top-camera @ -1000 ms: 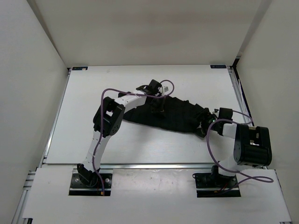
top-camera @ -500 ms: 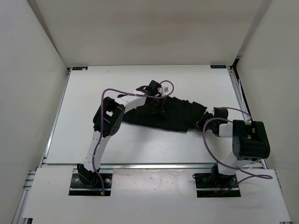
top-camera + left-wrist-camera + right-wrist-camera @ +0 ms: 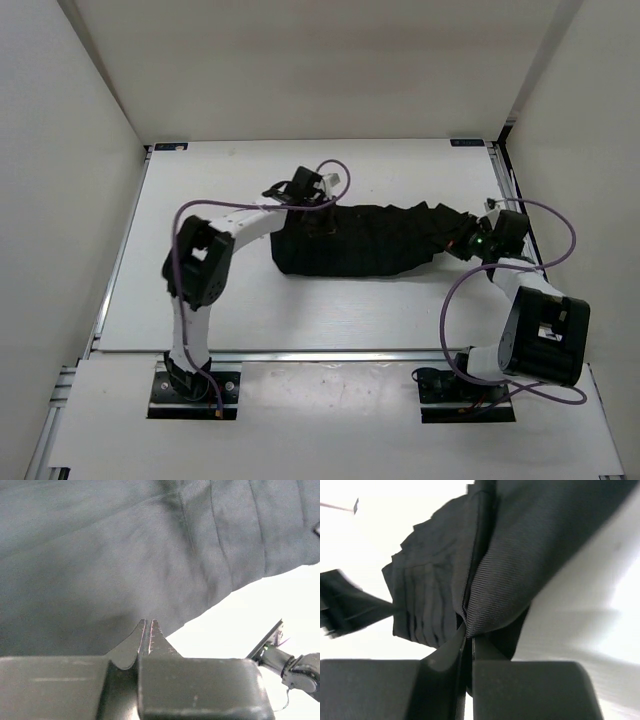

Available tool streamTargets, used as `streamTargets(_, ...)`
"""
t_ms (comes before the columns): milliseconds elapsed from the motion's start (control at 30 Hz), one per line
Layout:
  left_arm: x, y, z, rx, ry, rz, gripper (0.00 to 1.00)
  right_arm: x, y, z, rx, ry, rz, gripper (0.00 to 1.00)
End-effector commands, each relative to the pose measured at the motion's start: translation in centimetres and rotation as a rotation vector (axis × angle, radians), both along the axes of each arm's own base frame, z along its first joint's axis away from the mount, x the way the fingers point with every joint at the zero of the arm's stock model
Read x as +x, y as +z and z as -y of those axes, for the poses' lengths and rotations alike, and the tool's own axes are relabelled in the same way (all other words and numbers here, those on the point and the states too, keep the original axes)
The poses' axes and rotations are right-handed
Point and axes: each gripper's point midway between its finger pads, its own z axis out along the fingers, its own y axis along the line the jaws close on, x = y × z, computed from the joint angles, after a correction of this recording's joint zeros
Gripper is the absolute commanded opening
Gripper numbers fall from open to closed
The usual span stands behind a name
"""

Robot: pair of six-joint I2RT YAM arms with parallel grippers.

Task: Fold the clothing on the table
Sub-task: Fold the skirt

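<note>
The black clothing (image 3: 375, 240) lies stretched in a wrinkled band across the middle of the white table (image 3: 220, 300). My left gripper (image 3: 318, 212) is shut and empty above it. In the left wrist view the closed tips (image 3: 147, 623) sit against the dark clothing (image 3: 125, 555), with white table (image 3: 280, 595) to the right. My right gripper (image 3: 466, 244) is shut on the right end. In the right wrist view it (image 3: 469, 635) pinches a ribbed hem of the clothing (image 3: 520, 555), and pleated folds hang to the left. The table (image 3: 590, 605) shows beneath.
White walls enclose the table on three sides. Metal rails (image 3: 515, 210) run along its edges, close to my right wrist. Purple cables (image 3: 455, 300) loop off both arms. The right arm (image 3: 295, 667) shows at the lower right of the left wrist view.
My right gripper has shut on the clothing's right end and drawn it right and back. My left arm has moved left, and the clothing now lies stretched wider.
</note>
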Motion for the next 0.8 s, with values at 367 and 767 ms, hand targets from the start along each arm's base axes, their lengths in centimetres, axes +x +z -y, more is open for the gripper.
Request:
streamTargets(367, -3.3, -2.8, -13.7, 0.170, 0.291, 0.061, 0.00, 1.8, 10.5, -2.2, -0.137, 0.380, 0.386, 0.01)
streamTargets(767, -1.7, -4.7, -13.8, 0.165, 0.327, 0.023, 0.00, 2.1, 14.8, -9.5, -0.280, 0.619, 0.535, 0.00)
